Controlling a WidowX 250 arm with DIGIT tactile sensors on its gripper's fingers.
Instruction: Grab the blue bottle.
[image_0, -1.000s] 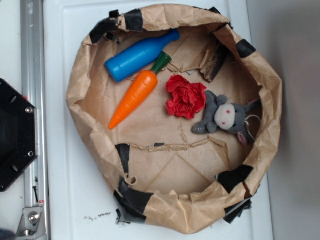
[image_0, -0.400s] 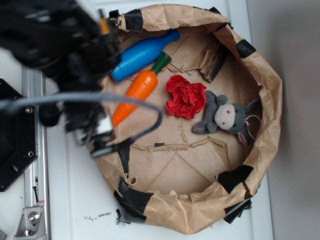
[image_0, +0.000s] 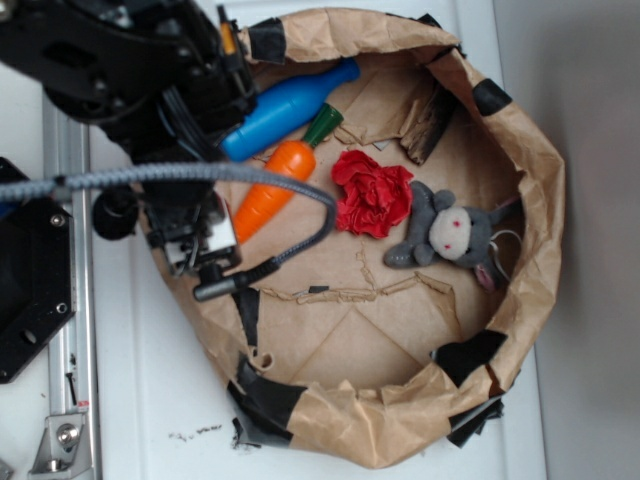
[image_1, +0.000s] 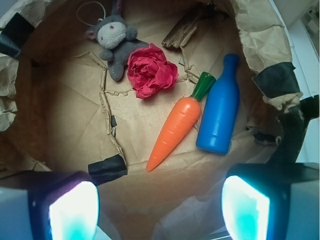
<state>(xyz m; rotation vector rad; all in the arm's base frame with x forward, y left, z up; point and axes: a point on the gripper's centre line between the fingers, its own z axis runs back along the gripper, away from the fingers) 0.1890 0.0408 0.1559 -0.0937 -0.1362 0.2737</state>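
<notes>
Hovering above the near rim of a crumpled brown paper basket (image_0: 540, 190), patched with black tape, the gripper (image_1: 160, 207) has its two fingers spread wide apart with nothing between them. From the wrist view the basket floor ahead of the fingers is mostly bare paper, walled all round by the crinkled rim; a taped fold of that rim rises close on the right. The blue bottle (image_1: 219, 107) lies flat on the floor ahead of the right finger (image_1: 245, 210), its wide base nearest the gripper and its narrow neck pointing away, the long axis running almost straight ahead with a slight lean to the right. An orange toy carrot (image_1: 176, 127) lies just to its left, nearly parallel, green top beside the bottle's shoulder. Farther ahead and to the left sit a red crumpled flower (image_1: 150, 71) and a grey plush mouse (image_1: 114, 37).
</notes>
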